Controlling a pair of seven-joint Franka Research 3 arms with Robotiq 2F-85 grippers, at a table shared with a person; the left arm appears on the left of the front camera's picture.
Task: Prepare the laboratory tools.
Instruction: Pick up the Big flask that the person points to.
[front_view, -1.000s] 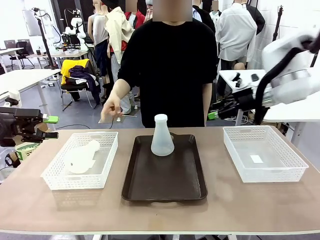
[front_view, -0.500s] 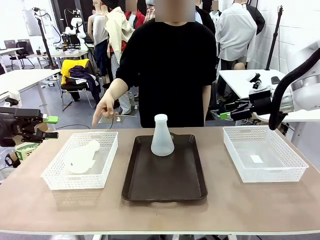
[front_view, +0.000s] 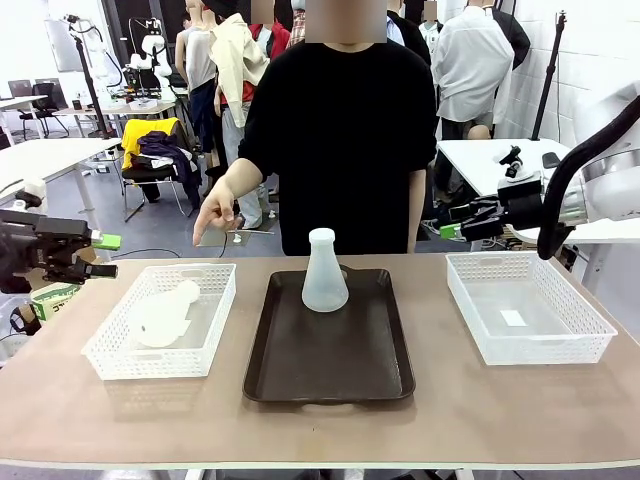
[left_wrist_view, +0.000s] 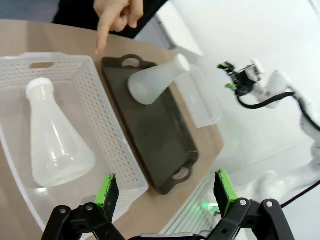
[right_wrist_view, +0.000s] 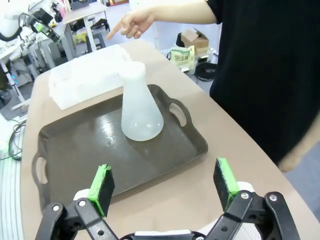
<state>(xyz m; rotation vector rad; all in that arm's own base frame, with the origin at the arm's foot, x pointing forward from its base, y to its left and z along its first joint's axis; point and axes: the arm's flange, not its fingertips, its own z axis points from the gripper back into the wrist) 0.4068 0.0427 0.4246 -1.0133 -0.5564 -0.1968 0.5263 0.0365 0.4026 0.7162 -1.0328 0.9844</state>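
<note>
Left claw (front_view: 103, 255) hangs just off the left edge of the surface (front_view: 500, 410), jaws wide apart and empty. The right claw (front_view: 450, 230) hangs beyond the far right corner, also apart and empty. The left basket (front_view: 150, 366) sits nearest the left claw, the dark tray (front_view: 330, 378) is in the middle, and the right basket (front_view: 530, 356) is well over to the right. The upright flask (front_view: 325, 280) stands at the tray's far end. The lying flask (front_view: 160, 318) rests on its side in the left basket, wide base toward the robot, neck pointing to the far inner corner. The person's hand (front_view: 215, 212) points a finger down toward that basket. The lying flask looks like the next pick. The left claw is far nearer and would need its jaws set across the flask's long axis.
</note>
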